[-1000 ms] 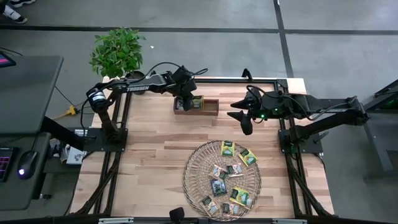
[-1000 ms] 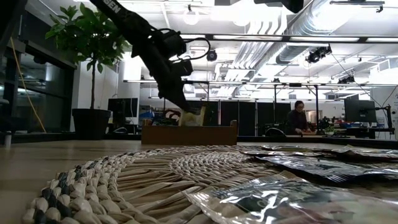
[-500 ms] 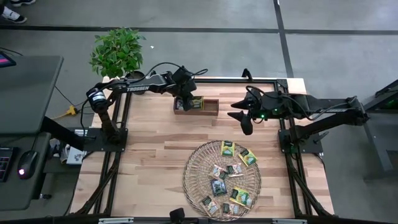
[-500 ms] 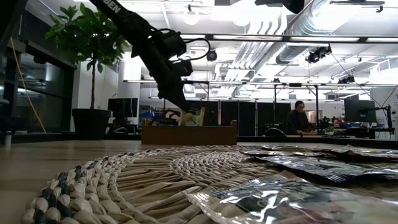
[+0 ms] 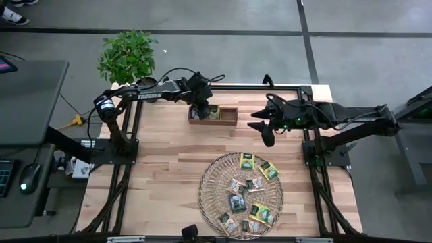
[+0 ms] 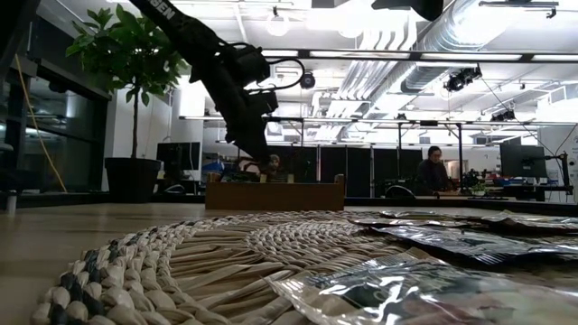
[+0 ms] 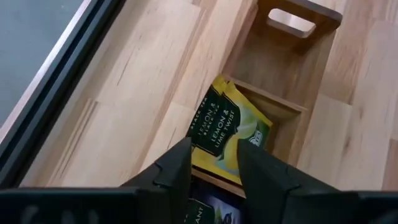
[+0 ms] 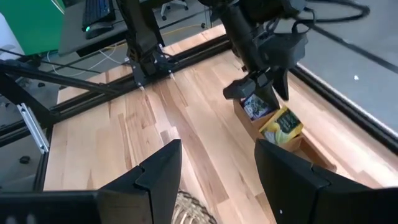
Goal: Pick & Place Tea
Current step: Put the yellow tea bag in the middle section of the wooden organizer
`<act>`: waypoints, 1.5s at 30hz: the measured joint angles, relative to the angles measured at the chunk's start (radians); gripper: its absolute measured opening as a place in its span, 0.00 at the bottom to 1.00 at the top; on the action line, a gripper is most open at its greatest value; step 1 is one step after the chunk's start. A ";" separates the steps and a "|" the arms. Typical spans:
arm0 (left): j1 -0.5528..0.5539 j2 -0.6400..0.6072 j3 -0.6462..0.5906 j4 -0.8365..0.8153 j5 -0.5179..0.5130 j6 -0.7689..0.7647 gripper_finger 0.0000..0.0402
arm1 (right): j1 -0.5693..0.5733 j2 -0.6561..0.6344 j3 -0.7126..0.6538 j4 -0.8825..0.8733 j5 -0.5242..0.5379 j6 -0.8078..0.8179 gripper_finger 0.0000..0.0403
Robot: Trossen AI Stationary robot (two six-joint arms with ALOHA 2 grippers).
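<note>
Left gripper (image 7: 214,163) over left end of box (image 5: 228,116), fingers parted, yellow sachet (image 7: 227,127) released, leaning in middle slot. Lift straight up, avoid dividers. Right gripper (image 8: 217,163) open, empty, waits above table, right of box. Other tea (image 5: 250,191) in tray (image 5: 209,192), near side. Bare table between, free path.
</note>
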 joint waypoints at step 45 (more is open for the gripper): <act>-0.408 0.133 -0.001 0.365 0.292 -0.468 0.34 | 0.305 0.070 -0.612 0.371 -0.031 0.523 0.00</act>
